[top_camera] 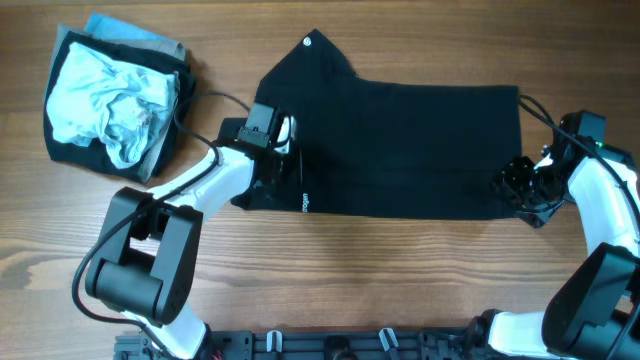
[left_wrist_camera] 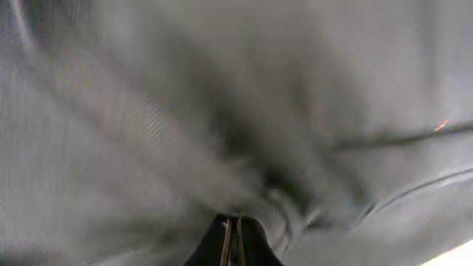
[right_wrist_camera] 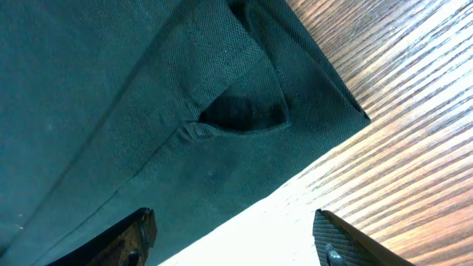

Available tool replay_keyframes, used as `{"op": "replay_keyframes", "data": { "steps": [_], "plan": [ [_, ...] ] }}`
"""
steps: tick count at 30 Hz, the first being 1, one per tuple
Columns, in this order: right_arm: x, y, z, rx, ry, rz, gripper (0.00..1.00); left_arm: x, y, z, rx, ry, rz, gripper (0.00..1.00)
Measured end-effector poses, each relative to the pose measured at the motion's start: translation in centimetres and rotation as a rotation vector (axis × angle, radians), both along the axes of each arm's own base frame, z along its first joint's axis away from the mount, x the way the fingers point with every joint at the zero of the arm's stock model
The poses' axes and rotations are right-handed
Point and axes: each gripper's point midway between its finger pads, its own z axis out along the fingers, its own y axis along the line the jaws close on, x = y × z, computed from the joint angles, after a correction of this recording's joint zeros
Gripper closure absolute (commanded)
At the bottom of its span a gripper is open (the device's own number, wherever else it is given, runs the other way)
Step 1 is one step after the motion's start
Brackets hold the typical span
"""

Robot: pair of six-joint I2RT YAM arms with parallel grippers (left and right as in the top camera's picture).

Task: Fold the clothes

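Note:
The black T-shirt (top_camera: 400, 140) lies spread across the middle of the wooden table, with a sleeve pointing to the back left and a small white logo mark (top_camera: 304, 200) near its front left edge. My left gripper (top_camera: 285, 135) is on the shirt's left edge. In the left wrist view its fingers (left_wrist_camera: 234, 238) are shut together, with blurred dark fabric (left_wrist_camera: 222, 111) filling the frame. My right gripper (top_camera: 518, 185) is at the shirt's front right corner. In the right wrist view it is open (right_wrist_camera: 233, 222), one finger over the shirt (right_wrist_camera: 111, 111) and one over bare wood.
A pile of other garments (top_camera: 115, 95), pale blue on black and grey-blue, sits at the back left of the table. Black cables run from both arms along the shirt's sides. Bare wood (top_camera: 400, 270) lies in front of the shirt.

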Motion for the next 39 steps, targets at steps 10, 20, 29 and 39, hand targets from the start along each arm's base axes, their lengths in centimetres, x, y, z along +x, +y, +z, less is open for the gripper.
{"op": "replay_keyframes", "data": {
  "steps": [10,20,29,39],
  "plan": [
    [0.1,0.0,0.0,-0.001,-0.003,0.000,0.27,9.9,-3.2,8.7,-0.266,-0.425,0.090,0.86],
    [0.1,0.0,0.0,-0.001,-0.004,0.000,0.27,-0.4,2.2,2.0,-0.072,0.149,0.052,0.96],
    [0.2,-0.1,0.0,-0.003,-0.008,0.000,0.27,-2.7,2.1,-0.1,0.010,0.126,-0.102,0.96],
    [0.2,-0.1,0.0,-0.002,-0.007,0.000,0.27,-1.6,-1.3,-1.3,-0.004,0.021,-0.192,0.96]
  ]
}}
